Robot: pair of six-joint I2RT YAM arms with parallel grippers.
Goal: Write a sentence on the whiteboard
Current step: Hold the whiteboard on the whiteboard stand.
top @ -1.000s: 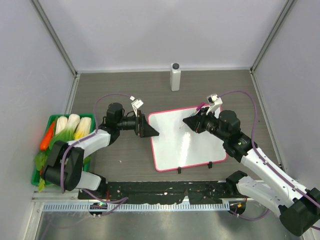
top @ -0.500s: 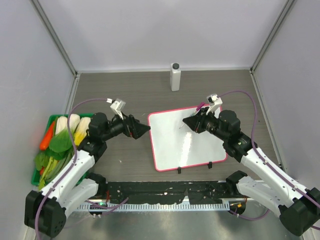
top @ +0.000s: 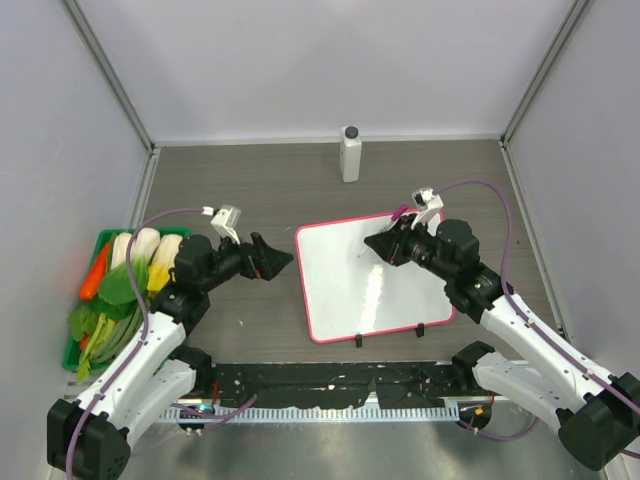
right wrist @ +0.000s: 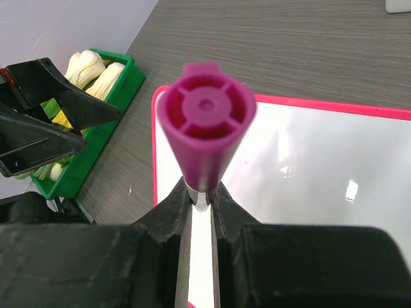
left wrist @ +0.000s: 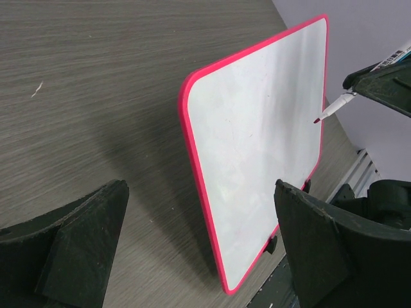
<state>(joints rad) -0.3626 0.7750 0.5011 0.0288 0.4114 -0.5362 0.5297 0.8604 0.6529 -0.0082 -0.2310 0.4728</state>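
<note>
1. Lying on the table (top: pixel 250 190), the whiteboard (top: pixel 375 290) sits directly beneath the right gripper (top: pixel 378 244) and just off the tips of the left gripper (top: pixel 278 258), apart from them. Its two black clip feet (top: pixel 358 341) are on the edge toward the arm bases.
2. The board's face shows white with patches of glare inside a thin pink-red frame.
3. The right gripper's fingers are pressed together on a marker (right wrist: pixel 205 122). The marker's purple butt end points back at the wrist camera and its thin tip points down at the board's far part (whether the tip touches the surface cannot be told).
4. The left gripper has its jaws spread wide with nothing between them. It aims at the board's left edge from well above the table.
5. Behind the left gripper, on its wrist side, a green tray (top: pixel 72 355) holds pale white vegetables (top: pixel 145 248), a carrot (top: pixel 95 270) and leafy greens (top: pixel 118 290).
6. A white bottle (top: pixel 350 158) with a dark cap stands upright well beyond both grippers, near the back wall and roughly between them.
</note>
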